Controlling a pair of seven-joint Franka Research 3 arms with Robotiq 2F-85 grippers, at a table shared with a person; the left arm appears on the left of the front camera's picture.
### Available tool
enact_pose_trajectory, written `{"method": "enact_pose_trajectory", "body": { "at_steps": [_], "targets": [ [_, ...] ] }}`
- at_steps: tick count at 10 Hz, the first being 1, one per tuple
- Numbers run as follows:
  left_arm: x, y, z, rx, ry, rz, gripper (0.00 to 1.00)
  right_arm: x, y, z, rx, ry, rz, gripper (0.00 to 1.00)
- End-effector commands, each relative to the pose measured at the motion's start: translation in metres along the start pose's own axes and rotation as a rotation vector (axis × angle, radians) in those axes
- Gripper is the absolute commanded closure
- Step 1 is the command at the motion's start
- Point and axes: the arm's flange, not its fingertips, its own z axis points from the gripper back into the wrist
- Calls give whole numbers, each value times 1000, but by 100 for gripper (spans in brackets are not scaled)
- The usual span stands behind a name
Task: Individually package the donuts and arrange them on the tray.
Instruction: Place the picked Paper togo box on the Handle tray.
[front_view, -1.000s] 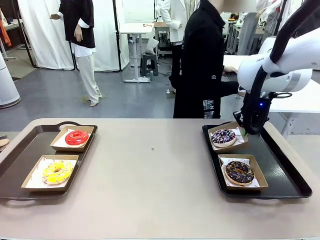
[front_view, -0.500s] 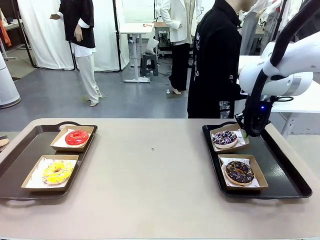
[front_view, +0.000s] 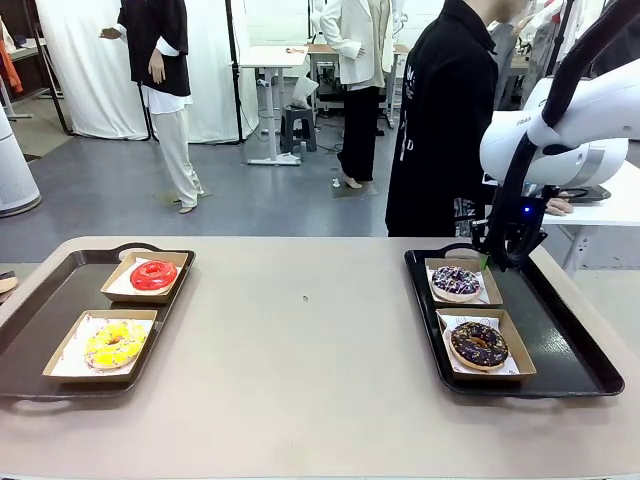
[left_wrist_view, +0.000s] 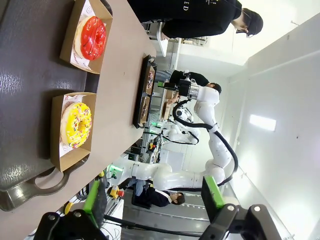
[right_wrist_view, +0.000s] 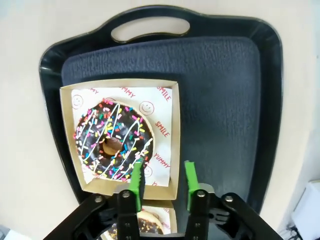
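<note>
right gripper (right_wrist_view: 162, 181) part open, empty, above sprinkled donut's (right_wrist_view: 113, 138) box | left gripper (left_wrist_view: 155, 195) wide, empty | donuts 4, trays 2

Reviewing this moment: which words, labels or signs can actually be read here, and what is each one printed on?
"YUMMY" and "SMILE", red print with smiley faces, on the paper liner under the sprinkled donut.
"FRAN", cut off, on the right arm.
White print on the person's black top: too blurred to read.
Print on the yellow donut's liner: too small to read.
</note>
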Motion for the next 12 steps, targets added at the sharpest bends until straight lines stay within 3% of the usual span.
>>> {"method": "enact_pose_trajectory", "body": {
  "at_steps": [1,3,6,12],
  "targets": [
    [-4,0,2,-3,11,-19,0,-4,-5,16,20,-2,10,16],
    [-4,0,2,-3,11,-19,0,-7,-5,23,30,7,23,0],
    [-4,0,2,-3,11,-19,0,-15,-1,33,9,42,34,3],
    [-4,0,2,-3,11,-19,0,-17,2,33,-5,43,19,0]
  ]
}}
